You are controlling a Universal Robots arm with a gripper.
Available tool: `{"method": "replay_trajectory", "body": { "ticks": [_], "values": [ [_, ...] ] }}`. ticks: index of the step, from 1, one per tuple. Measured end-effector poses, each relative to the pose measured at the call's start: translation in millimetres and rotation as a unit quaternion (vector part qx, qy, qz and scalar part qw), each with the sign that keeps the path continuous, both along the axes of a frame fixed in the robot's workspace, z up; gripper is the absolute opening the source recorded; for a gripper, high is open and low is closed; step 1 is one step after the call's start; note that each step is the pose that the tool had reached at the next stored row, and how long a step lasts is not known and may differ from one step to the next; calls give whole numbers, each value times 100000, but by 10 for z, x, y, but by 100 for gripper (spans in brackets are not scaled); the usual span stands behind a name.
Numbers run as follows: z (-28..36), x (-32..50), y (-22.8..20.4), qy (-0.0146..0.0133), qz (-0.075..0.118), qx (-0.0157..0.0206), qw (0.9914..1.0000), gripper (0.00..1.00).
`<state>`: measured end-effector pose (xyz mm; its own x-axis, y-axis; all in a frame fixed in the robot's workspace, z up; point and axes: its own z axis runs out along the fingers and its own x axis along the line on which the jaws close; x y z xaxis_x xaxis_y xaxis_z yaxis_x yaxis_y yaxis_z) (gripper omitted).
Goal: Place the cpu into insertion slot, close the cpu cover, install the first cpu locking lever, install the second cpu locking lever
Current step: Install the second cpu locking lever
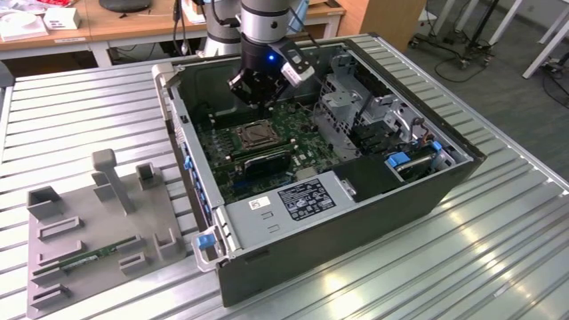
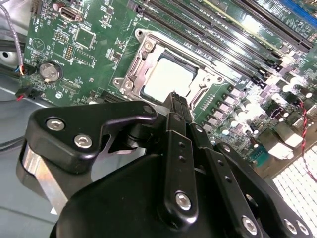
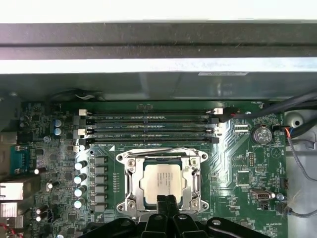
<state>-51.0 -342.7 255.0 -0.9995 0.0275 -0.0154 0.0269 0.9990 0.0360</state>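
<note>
Standing by the ribbed metal worktop [image 1: 80, 127], going left to right in the exterior view: first there's a grey plastic fixture tray [image 1: 98, 233] with upright posts and a green memory stick [image 1: 93, 257] lying in one groove. Then the open black tower case [image 1: 356, 220], its steel walls boxing in the green motherboard [image 1: 302, 123] on all sides, so room to move is only from above. The claw [image 1: 258, 100] hangs inside the case, just past the socket.

The wrist views fill in what that angle can't. In the first wrist view the cpu [image 3: 162, 182], flat with a pale matte metal top, sits in the insertion slot [image 3: 130, 184], and the cpu cover [image 3: 193, 171], a thin silvery frame with a cut-out middle, lies down flat around it. Long black memory slots [image 3: 148, 126] run just beside it. The claw [image 3: 167, 201] has its black fingers pressed together, holding nothing, tips right at the socket's near edge. The second wrist view shows the same chip [image 2: 168, 77] beyond the fingers [image 2: 177, 106].
</note>
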Motion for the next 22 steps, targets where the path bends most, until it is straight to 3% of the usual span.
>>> {"method": "replay_trajectory", "body": {
  "ticks": [14,18,22],
  "values": [
    [13,0,-6,6,10,-5,100000,11],
    [11,0,-45,-2,2,10,100000,11],
    [11,0,-128,-1,2,15,100000,11]
  ]
}}
